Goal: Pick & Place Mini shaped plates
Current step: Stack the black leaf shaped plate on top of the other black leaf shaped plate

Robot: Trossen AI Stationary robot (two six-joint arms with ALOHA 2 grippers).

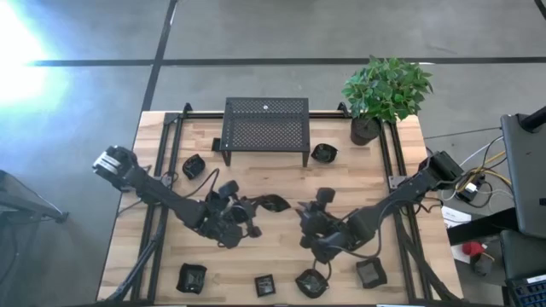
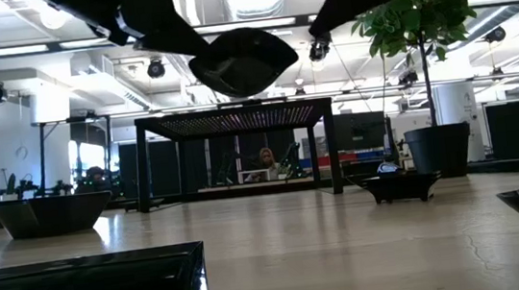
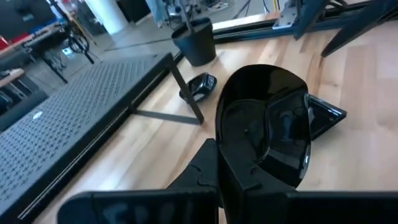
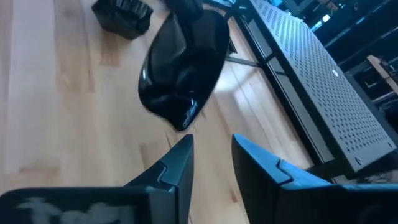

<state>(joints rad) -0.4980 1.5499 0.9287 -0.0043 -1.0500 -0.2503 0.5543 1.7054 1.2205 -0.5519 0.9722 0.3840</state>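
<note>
The low view shows the held plate point(image 2: 243, 62) airborne.

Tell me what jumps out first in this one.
A glossy black leaf-shaped mini plate hangs above the table's middle, pinched by the left gripper, with the right gripper open just beside it. Behind them stands the black mesh stand at the far edge, a leafy potted plant at the far right corner. More mini plates line the near edge.
</note>
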